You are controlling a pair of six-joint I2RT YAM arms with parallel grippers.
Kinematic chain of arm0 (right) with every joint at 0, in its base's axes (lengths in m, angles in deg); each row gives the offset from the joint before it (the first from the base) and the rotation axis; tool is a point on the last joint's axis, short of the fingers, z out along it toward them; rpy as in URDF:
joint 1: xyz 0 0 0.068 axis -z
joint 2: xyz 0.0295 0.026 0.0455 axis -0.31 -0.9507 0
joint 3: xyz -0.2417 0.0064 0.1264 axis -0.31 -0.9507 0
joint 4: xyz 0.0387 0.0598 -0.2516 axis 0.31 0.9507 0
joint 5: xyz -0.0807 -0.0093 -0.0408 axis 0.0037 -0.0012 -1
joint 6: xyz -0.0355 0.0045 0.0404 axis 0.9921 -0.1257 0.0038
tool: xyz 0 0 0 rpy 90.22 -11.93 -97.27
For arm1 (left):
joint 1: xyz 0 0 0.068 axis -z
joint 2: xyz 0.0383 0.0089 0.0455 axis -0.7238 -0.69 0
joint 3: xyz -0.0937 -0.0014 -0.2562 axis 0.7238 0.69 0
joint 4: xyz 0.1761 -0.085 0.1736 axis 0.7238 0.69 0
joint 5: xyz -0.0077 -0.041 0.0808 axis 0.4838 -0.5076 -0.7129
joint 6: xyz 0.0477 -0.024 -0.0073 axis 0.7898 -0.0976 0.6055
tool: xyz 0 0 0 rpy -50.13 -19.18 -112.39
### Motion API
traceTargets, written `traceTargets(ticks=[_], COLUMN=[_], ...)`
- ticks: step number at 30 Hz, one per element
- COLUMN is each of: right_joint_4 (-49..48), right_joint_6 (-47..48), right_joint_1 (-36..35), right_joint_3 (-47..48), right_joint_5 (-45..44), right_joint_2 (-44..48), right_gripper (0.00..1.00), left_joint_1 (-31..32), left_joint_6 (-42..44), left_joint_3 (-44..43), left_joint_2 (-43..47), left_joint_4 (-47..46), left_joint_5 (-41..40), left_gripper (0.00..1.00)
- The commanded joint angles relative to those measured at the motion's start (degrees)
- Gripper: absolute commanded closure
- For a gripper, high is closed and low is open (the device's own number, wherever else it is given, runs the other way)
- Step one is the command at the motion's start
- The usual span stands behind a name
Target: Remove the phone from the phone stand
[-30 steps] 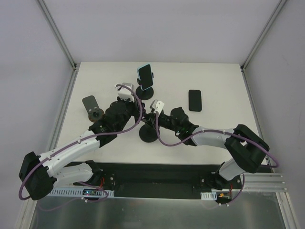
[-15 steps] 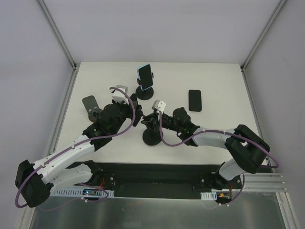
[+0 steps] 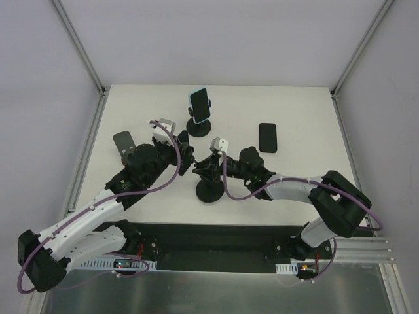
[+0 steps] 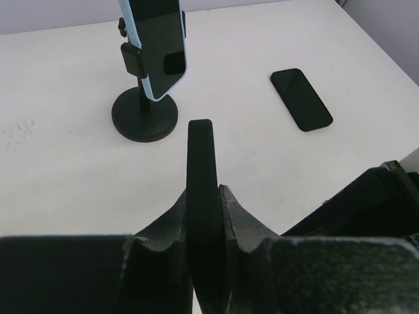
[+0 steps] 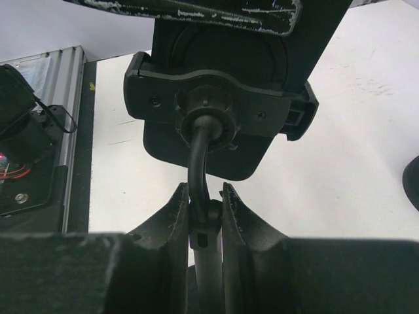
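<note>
Left gripper (image 4: 204, 196) clamped narrow on the phone (image 4: 200, 154), edge-up and seemingly just clear of the stand (image 5: 216, 108), whose neck the right gripper (image 5: 205, 196) pinches; setting it on the bench (image 4: 65, 163) is left.

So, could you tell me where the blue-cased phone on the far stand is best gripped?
Probably the blue-cased phone's upper half, pinched across its long edges from above. It stands nearly upright in the stand, whose side clamps hug its middle, leaving the top end free.
</note>
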Motion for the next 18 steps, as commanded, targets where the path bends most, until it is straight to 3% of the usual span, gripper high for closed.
traceTargets(ticks=[1, 9, 11, 13, 14, 18], right_joint_4=[3.7, 1.9, 2.2, 2.6, 2.9, 4.0], right_joint_6=[-2.3, -3.1, -2.9, -2.8, -2.7, -2.8], right_joint_1=[4.1, 4.1, 3.6, 3.3, 3.2, 3.1], right_joint_3=[-2.6, -3.2, -3.1, -3.0, -3.1, -3.0], right_joint_5=[3.0, 2.6, 2.2, 2.2, 2.1, 0.9], right_joint_2=[-0.9, 0.5, 1.2, 1.7, 2.4, 3.8], right_gripper=[0.99, 0.99, 0.97, 0.89, 0.76, 0.54], left_joint_1=[-3.0, -2.5, 0.5, 4.2, 7.6, 12.3], left_joint_6=[8.9, 2.0, -0.3, 0.4, 1.1, 2.0], left_joint_3=[-1.5, -1.2, -1.4, -1.8, -2.5, -4.5], left_joint_2=[5.8, 5.0, 3.4, 0.9, -0.9, -4.8], left_joint_4=[-5.0, -2.8, -2.7, -3.9, -4.5, -6.1], left_joint_5=[-0.6, -0.5, -3.1, -7.6, -12.0, -17.7], left_gripper=[1.0, 1.0, 1.0, 1.0, 1.0, 1.0])
